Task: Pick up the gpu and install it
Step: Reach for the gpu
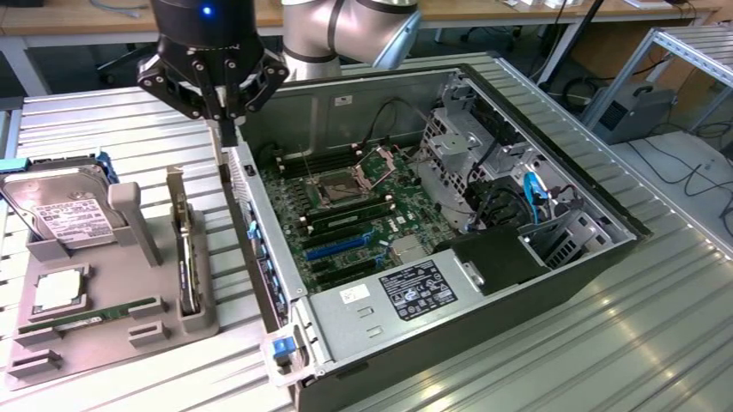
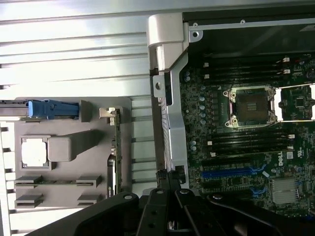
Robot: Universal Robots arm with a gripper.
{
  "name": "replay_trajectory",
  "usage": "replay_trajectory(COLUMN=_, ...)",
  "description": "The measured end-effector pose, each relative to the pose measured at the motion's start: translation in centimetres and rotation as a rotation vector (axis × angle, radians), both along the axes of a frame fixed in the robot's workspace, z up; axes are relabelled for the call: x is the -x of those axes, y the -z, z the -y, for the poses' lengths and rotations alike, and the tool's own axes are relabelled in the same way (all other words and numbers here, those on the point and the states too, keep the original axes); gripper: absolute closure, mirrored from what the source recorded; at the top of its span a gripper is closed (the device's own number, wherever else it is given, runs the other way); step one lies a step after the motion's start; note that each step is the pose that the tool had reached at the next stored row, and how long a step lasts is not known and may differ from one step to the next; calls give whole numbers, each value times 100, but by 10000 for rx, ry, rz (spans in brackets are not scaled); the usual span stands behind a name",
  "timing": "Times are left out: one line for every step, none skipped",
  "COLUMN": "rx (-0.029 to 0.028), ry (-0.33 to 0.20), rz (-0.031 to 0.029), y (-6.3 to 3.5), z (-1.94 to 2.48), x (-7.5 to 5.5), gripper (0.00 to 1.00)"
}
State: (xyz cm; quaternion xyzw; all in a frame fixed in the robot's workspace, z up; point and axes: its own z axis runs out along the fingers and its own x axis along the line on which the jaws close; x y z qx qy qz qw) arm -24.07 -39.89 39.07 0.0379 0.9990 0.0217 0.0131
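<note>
A robot gripper (image 1: 229, 129), fingers pressed together and empty, hangs over the rear wall of an open computer case (image 1: 378, 94). The gpu (image 1: 184, 249) stands on edge in a slotted grey holder (image 1: 103, 343) on the bench (image 1: 103, 129) beside the case, likely upright for grasping from above.

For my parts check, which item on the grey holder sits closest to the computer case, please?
The gpu, the thin card standing on edge; the hard drive, processor and memory stick sit farther away.

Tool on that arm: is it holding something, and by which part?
Nothing is held. The tool is shut and empty above the computer case's side wall; the gpu stands in the grey holder.
</note>
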Motion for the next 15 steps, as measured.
replay_trajectory(rx=0, ry=0, rz=0, y=0, z=0, x=5, gripper=89)
replay_trajectory(rx=0, ry=0, rz=0, y=0, z=0, x=10, gripper=89)
replay_trajectory(rx=0, ry=0, rz=0, y=0, z=0, x=14, gripper=89)
replay_trajectory(rx=0, ry=0, rz=0, y=0, z=0, x=19, gripper=89)
replay_trajectory(rx=0, ry=0, rz=0, y=0, z=0, x=24, gripper=89)
replay_trajectory(rx=0, ry=0, rz=0, y=1, z=0, x=29, gripper=89)
replay_trajectory(rx=0, ry=0, rz=0, y=0, z=0, x=36, gripper=89)
replay_trajectory(rx=0, ry=0, rz=0, y=1, z=0, x=40, gripper=89)
replay_trajectory(rx=-1, ry=-1, rz=0, y=1, z=0, x=44, gripper=89)
replay_trajectory(rx=0, ry=-1, rz=0, y=1, z=0, x=49, gripper=89)
replay_trajectory(rx=-1, ry=0, rz=0, y=1, z=0, x=54, gripper=89)
replay_trajectory(rx=0, ry=0, rz=0, y=1, z=0, x=59, gripper=89)
replay_trajectory(rx=0, ry=0, rz=-1, y=1, z=0, x=65, gripper=89)
replay_trajectory(rx=0, ry=0, rz=0, y=1, z=0, x=69, gripper=89)
replay_trajectory(rx=0, ry=0, rz=0, y=1, z=0, x=76, gripper=89)
